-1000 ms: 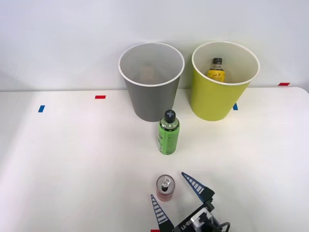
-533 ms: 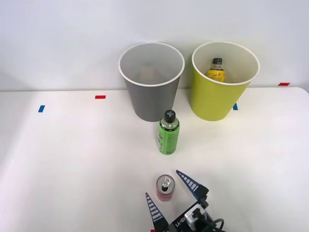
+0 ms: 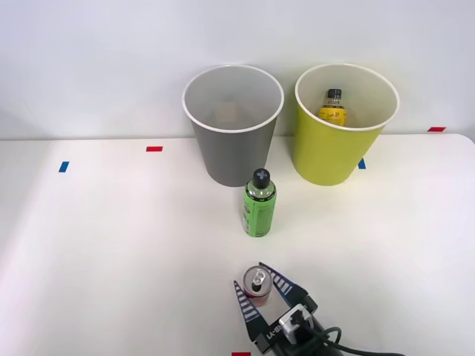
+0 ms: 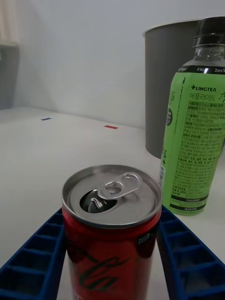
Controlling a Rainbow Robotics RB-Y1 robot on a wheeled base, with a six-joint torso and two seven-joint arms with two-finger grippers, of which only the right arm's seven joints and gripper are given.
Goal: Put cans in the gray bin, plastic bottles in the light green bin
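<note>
With my right claw (image 3: 257, 297) clamped on the small red aluminium can (image 3: 257, 288), its opened thin wall dents easily, so I grip mid-body

Glossy metal can (image 4: 111, 225) (brushed top)

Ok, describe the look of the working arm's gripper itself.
The right gripper has two blue, ribbed, tapering fingers with a grid of square pockets. They sit on a black body with a white printed label, and a black cable trails behind it.
</note>
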